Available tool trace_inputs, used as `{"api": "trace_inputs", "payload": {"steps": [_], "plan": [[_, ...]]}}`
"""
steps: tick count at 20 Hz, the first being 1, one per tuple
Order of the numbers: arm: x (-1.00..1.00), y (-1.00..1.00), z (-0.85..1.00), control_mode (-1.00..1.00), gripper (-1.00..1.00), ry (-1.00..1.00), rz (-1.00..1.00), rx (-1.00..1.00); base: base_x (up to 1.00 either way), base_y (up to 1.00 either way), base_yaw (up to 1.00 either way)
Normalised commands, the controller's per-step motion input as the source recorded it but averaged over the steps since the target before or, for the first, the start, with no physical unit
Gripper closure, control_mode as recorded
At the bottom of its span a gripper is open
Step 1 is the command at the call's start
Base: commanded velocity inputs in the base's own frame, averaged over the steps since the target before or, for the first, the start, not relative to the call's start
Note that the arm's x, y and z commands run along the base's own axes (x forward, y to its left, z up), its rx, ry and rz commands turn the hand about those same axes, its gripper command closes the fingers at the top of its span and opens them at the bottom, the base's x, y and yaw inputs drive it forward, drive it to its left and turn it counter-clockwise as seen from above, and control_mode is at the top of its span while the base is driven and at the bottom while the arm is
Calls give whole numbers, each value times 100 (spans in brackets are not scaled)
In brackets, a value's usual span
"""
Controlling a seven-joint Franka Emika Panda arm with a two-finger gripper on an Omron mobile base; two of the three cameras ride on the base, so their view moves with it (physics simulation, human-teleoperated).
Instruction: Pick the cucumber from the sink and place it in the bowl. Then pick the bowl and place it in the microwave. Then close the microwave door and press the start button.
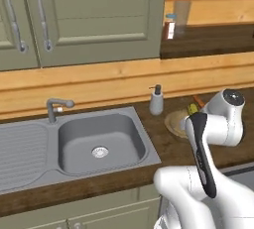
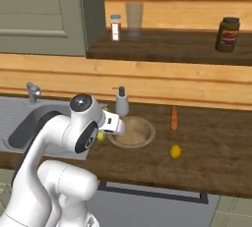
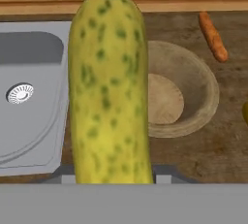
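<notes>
Claw (image 2: 104, 133) | half-spread, pinching cucumber (image 3: 107, 87) | above bowl (image 3: 196, 97) edge

A home kitchen. Shown by a grey sink (image 1: 74, 143) with bent faucet (image 1: 57, 108) set in a dark wooden tabletop (image 2: 211, 157), green panelled cabinet doors (image 1: 94, 15) above, a soap dispenser (image 2: 121, 101), a wooden bowl (image 2: 132, 132), a jar (image 2: 227, 34) and glass (image 2: 134, 18) on a shelf (image 2: 172, 46), plank walls.
</notes>
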Motion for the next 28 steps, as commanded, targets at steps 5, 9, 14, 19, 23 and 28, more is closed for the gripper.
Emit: {"api": "trace_inputs", "payload": {"steps": [5,9,14,19,23,28], "plan": [[0,0,0,100,100,0,0,0,35,-75,4],[0,0,0,100,100,0,0,0,38,-17,5],[0,0,0,100,100,0,0,0,86,1,6],[52,23,-16,-100,100,5,4,0,11,1,1],[96,37,-48,-100,100,15,5,0,0,0,0],[65,4,-39,-100,100,15,3,-1,0,0,0]]}}
